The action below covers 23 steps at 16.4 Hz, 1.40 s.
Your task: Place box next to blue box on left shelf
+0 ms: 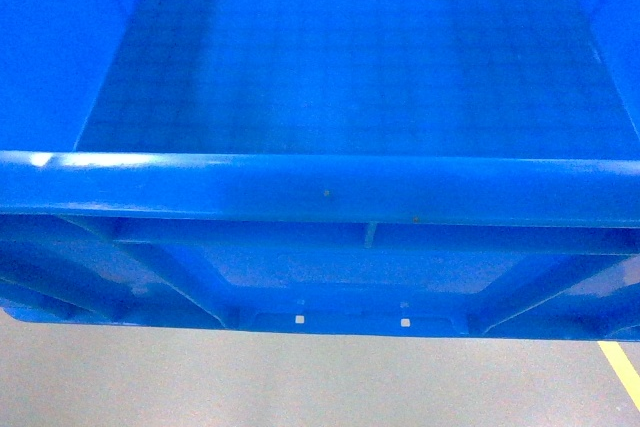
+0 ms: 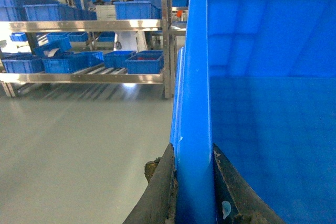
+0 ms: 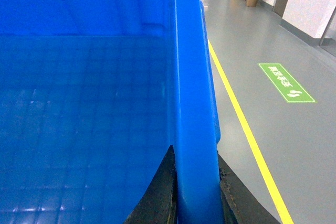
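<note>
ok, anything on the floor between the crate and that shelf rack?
Nothing visible. In the left wrist view, bare grey floor runs from the crate to the shelf rack. Both end effectors grip the crate's walls.

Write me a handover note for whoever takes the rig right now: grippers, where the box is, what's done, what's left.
Left gripper: shut on the box, fingers either side of its side wall.
Right gripper: shut on the opposite wall in the same way.
Box: empty, held off the grey floor in front of the robot, filling the head view.
Shelf: off to the left in the left wrist view, carrying blue bins, apart from the box.
Done: box gripped by both arms and lifted.
Left: carry it to the shelf and set it beside the blue box there.
</note>
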{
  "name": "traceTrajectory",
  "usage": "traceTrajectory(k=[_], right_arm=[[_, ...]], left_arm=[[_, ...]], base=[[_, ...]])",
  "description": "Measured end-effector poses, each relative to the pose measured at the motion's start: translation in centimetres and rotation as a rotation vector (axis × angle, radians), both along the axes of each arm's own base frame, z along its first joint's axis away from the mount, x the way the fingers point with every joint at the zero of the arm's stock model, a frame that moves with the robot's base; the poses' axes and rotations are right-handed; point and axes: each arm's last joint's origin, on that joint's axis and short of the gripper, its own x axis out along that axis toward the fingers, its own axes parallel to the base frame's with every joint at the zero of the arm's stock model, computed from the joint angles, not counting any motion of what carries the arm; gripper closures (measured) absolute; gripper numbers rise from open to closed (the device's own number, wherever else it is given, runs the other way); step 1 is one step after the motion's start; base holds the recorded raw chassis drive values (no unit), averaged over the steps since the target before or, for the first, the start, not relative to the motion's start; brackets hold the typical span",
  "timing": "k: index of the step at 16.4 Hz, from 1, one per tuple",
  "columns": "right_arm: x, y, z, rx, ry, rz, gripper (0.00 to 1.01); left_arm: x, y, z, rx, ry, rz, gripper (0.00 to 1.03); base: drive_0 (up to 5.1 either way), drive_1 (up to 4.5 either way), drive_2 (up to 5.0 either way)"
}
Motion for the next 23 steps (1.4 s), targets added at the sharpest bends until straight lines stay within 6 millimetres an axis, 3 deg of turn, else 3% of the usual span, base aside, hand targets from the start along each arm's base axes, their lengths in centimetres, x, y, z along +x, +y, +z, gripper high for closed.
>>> traceTrajectory(k=[23], right_arm=[[-0.01,0.00,0.03,0.000,-0.002,0.000,0.92]], left_arm=[[0.00,-0.01,0.03,-0.001,-0.004,-0.002,0.92]], base=[[0.0,4.23,-4.2]])
